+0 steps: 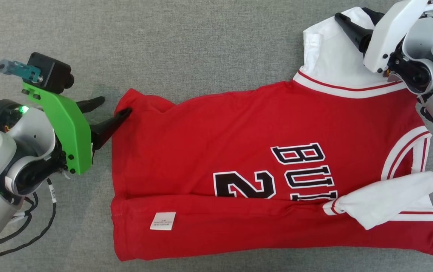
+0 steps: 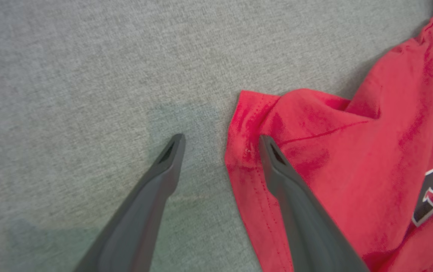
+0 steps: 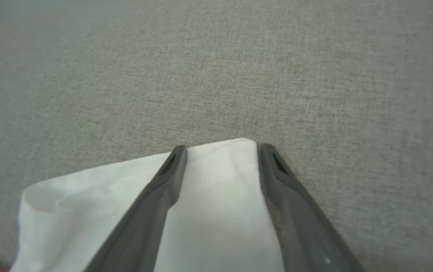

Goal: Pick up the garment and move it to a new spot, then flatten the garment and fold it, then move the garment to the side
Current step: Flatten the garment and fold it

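Garment (image 1: pixel 262 151), a red jersey with white sleeves, lies spread sideways on the grey fabric-covered worktop (image 1: pixel 201 45), hem toward the robot's left and collar end toward its right. The body looks mostly flat. The long edge nearest the robot is turned over onto the front: a white label (image 1: pixel 163 221) shows on that strip, and the near sleeve (image 1: pixel 386 200) lies folded in across it. The far sleeve (image 1: pixel 326 56) sticks out flat past the far edge. Left end effector (image 1: pixel 116 104) sits at the far hem corner with its fingers spread, one over the red cloth and one over bare worktop, gripping nothing; whether the tips touch the surface I cannot tell. Right end effector (image 1: pixel 350 13) is over the far sleeve, fingers spread to either side of its outer edge, nothing pinched. Judgement: relocating and flattening look done, and the first lengthwise fold looks done. Both arms appear placed to take the far edge for the matching fold. Left to do: that fold, any crosswise fold, and moving the garment aside.
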Tool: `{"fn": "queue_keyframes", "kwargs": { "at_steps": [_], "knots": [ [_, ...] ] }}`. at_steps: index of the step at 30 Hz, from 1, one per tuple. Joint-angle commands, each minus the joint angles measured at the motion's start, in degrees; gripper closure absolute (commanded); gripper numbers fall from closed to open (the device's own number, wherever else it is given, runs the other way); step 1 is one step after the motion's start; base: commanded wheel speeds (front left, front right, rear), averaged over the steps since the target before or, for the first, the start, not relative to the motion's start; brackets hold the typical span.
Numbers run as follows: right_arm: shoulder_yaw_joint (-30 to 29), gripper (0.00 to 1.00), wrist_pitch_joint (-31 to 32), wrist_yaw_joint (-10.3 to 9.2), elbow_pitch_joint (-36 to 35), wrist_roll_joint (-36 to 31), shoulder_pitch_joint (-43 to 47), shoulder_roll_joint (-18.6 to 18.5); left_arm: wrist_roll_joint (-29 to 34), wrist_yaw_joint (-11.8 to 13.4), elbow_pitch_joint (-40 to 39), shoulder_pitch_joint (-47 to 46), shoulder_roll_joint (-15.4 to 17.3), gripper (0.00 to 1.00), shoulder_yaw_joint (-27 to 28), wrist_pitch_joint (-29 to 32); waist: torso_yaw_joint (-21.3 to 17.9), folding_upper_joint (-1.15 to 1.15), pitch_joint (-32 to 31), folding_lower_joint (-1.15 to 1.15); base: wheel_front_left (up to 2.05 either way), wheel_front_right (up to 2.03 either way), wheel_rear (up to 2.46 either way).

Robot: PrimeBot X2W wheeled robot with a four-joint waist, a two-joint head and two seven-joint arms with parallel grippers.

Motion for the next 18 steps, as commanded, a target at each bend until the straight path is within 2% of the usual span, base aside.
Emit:
{"fn": "queue_keyframes", "kwargs": {
  "at_steps": [1,7,10,11,12,13,14,15,18],
  "knots": [
    [1.90,0.00,0.70,0.03,0.54,0.89,1.66,0.76,-0.28,-0.04,-0.67,0.72,0.32,0.00,0.01,0.22,-0.13,0.00,0.06,-0.01,0.00,0.00,0.00],
    [4.56,0.00,0.34,0.04,-0.19,3.14,1.67,1.10,-1.02,0.52,-2.78,1.65,1.33,0.00,-1.07,2.58,-0.68,0.00,-0.01,-0.01,0.00,0.00,0.00],
    [5.93,0.00,0.27,0.06,-0.57,4.15,1.64,1.38,-0.20,0.91,-2.45,1.13,0.70,0.00,-0.76,1.60,-0.84,0.00,0.20,-0.01,0.00,0.00,0.00],
    [6.45,0.09,0.26,0.11,-0.71,4.52,1.59,1.44,-0.21,0.86,-2.21,1.05,0.53,0.00,-0.82,1.47,-0.88,0.00,0.28,-0.01,0.00,0.00,0.00],
    [6.91,0.34,0.26,0.12,-0.81,4.74,1.55,1.49,-0.34,0.66,-2.04,1.04,0.40,0.07,-0.94,1.58,-0.91,0.00,0.31,-0.01,0.00,0.00,0.00],
    [7.38,0.69,0.24,0.12,-0.91,5.08,1.50,1.52,-0.46,0.48,-1.88,1.01,0.24,0.31,-1.03,1.63,-0.94,0.00,0.33,-0.01,0.00,0.00,0.00],
    [7.76,1.00,0.14,0.13,-0.97,5.35,1.42,1.50,-0.53,0.36,-1.77,0.98,0.14,0.60,-1.05,1.61,-0.96,0.00,0.31,-0.01,0.00,0.00,0.00],
    [8.21,1.00,-0.03,0.13,-1.01,5.65,1.33,1.46,-0.59,0.18,-1.64,0.96,0.04,1.00,-1.13,1.62,-0.99,0.00,0.22,-0.01,0.00,0.00,0.00],
    [8.89,1.00,-1.24,0.09,-1.39,6.55,1.17,0.92,-0.88,-0.06,-1.35,1.15,0.10,1.00,-1.12,1.73,-1.04,0.00,-0.54,-0.01,0.00,0.00,0.00]
  ]
}}
